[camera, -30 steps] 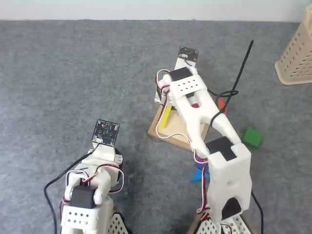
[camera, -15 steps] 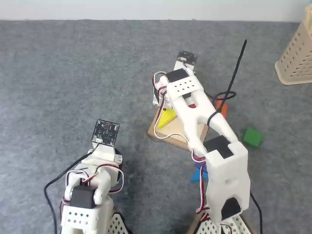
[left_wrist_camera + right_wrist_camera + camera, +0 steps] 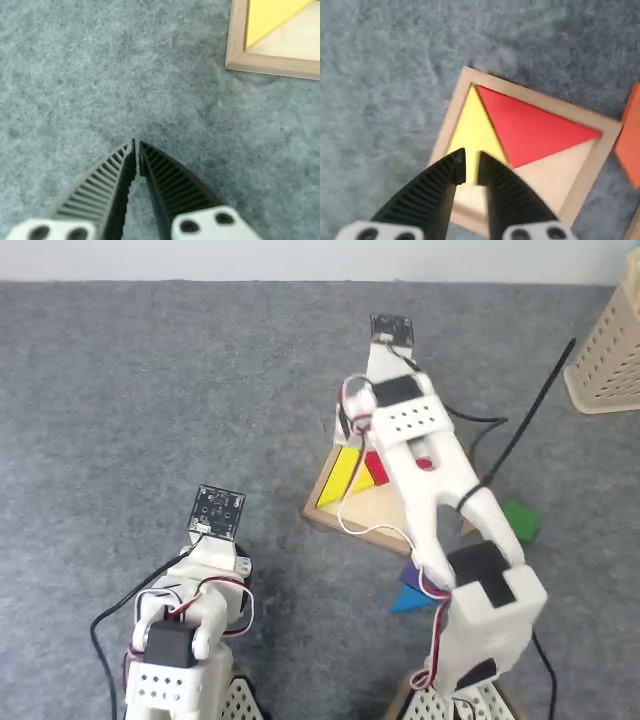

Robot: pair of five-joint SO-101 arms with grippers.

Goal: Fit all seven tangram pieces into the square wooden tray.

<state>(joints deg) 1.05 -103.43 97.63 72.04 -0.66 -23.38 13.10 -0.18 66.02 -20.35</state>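
In the high view the tray (image 3: 350, 527) is seen near the middle of the grey mat, with a yellow triangle (image 3: 345, 475) and a red triangle (image 3: 377, 470) laid flat inside it. A green piece (image 3: 520, 520) and a blue piece (image 3: 410, 597) are left outside on the mat, so the task is judged to be well short of done. The right arm (image 3: 430, 480) is stretched forward over the tray, while the left arm (image 3: 190, 630) is folded back near its base. The step in hand is judged to be fetching another piece. It would be done best if the wrist were lifted straight up first, so that the seated triangles are not nudged. In the left wrist view the left gripper (image 3: 136, 145) is held low over bare mat with its fingers pressed together on nothing, and a corner of the tray (image 3: 270, 64) is seen well apart from it. In the right wrist view the right gripper (image 3: 471, 156) hangs above the yellow triangle (image 3: 475, 125), its fingers parted by a narrow gap and nothing pinched. The red triangle (image 3: 530, 130) is seated edge to edge with the yellow one. An orange piece (image 3: 630, 135) lies just outside the rim (image 3: 545, 104). The next piece should be gripped across its sides and lowered flat — a tilted edge could catch on the rim.
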